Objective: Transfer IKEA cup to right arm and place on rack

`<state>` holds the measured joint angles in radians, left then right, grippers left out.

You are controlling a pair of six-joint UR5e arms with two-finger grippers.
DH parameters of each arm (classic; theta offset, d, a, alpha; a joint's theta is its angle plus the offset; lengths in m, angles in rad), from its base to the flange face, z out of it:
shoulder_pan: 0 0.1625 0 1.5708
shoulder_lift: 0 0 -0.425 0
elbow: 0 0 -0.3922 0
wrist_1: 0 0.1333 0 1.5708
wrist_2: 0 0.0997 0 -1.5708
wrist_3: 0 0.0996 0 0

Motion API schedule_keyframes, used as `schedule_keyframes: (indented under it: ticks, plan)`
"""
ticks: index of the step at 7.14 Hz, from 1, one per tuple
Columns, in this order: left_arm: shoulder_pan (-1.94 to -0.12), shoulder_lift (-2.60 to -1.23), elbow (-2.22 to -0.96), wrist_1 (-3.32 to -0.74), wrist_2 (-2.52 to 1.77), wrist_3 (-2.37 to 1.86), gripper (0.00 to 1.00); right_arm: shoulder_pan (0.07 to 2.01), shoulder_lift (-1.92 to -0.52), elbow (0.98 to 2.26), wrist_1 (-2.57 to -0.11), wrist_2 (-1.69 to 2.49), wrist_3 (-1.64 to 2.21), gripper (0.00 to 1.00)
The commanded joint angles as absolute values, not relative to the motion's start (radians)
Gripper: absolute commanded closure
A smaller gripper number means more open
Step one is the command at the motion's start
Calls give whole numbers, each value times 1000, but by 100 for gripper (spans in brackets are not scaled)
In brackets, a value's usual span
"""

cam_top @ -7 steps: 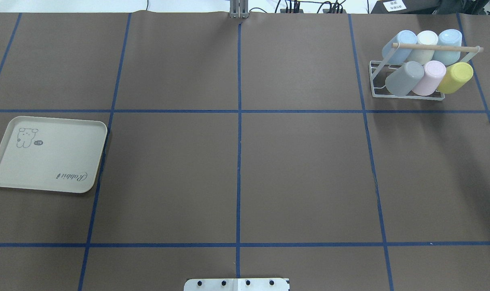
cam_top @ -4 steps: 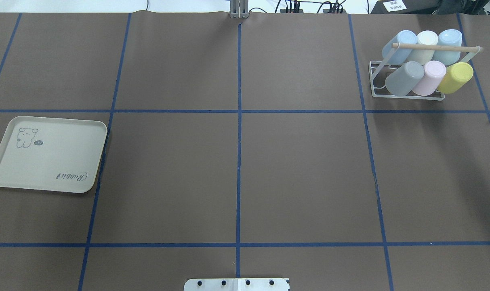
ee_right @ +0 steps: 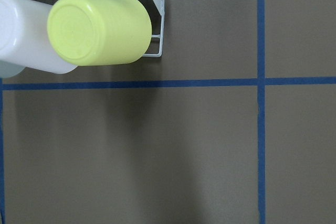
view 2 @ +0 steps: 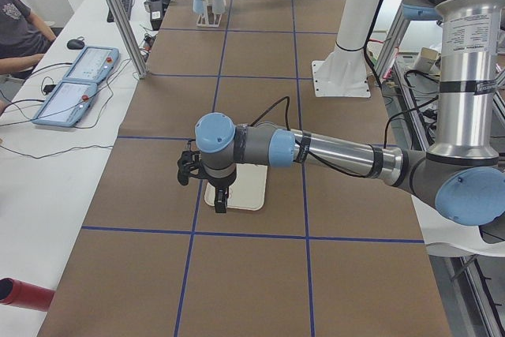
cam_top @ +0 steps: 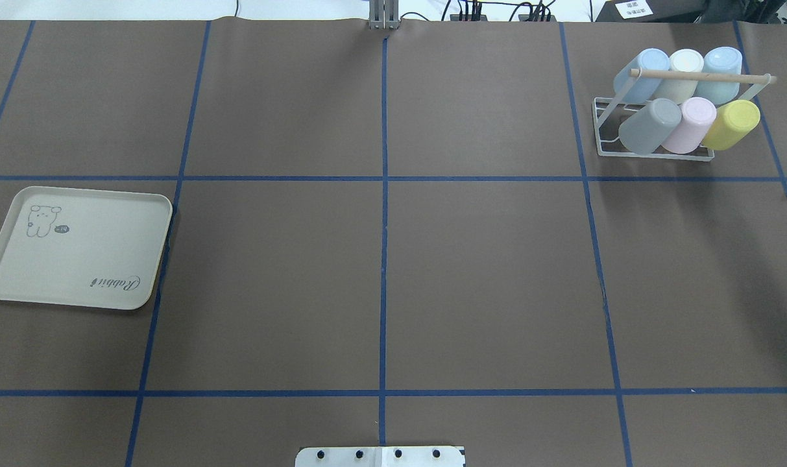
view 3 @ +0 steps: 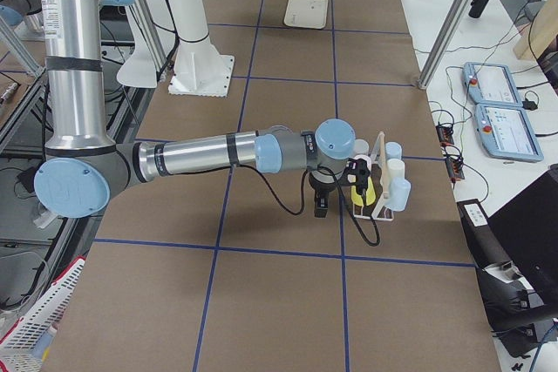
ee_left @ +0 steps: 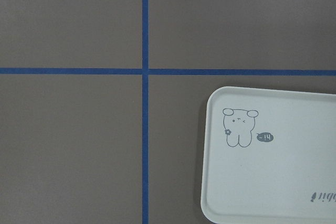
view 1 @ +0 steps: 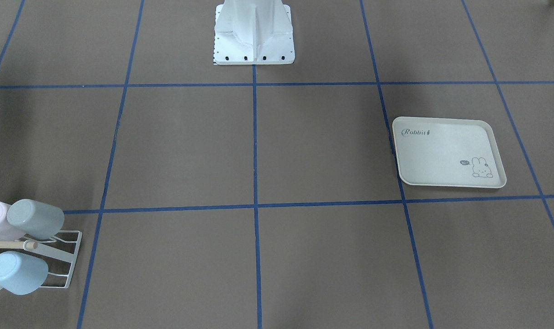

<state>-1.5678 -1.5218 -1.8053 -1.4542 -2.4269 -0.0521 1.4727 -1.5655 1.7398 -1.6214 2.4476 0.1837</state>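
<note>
On the brown desk (cam_top: 484,279) with its grid of blue tape there are six plastic cups, one rack and one tray. All six cups sit on the low white wire rack (cam_top: 602,130) at the far right corner of the desk in the overhead view. They are tilted on its prongs, with their bottoms turned up, in two rows of three. One light wooden rod (cam_top: 743,77) crosses above them.

- **Far row:** a light blue cup (cam_top: 643,71), a cream cup (cam_top: 686,61) and a pale turquoise cup (cam_top: 721,61).
- **Near row:** a grey cup (cam_top: 649,125), a pink cup (cam_top: 690,123) and a yellow cup (cam_top: 732,123). The yellow one is at the right end and hangs partly over the rack's corner.

The flat cream tray with a rabbit drawing (cam_top: 75,259) lies well apart from the rack, at the left edge of the desk.

The left end effector (view 2: 219,207) points down above the tray's edge. The right end effector (view 3: 320,212) points down just beside the rack, on the side of the yellow cup. For both I cannot tell if the jaws are wide or narrow, because only the side views show them.
</note>
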Motion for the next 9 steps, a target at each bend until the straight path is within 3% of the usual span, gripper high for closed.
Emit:
schedule_keyframes:
  ticks: [1, 9]
  plan:
    - [-1566, -1522, -1804, -1454, -2427, -52, 0, 1473, -1566, 1738, -1621, 2436, 184, 0]
    - [-1568, -1520, -1749, -1454, -2428, -52, 0, 1473, -1586, 1724, -1621, 2381, 183, 0]
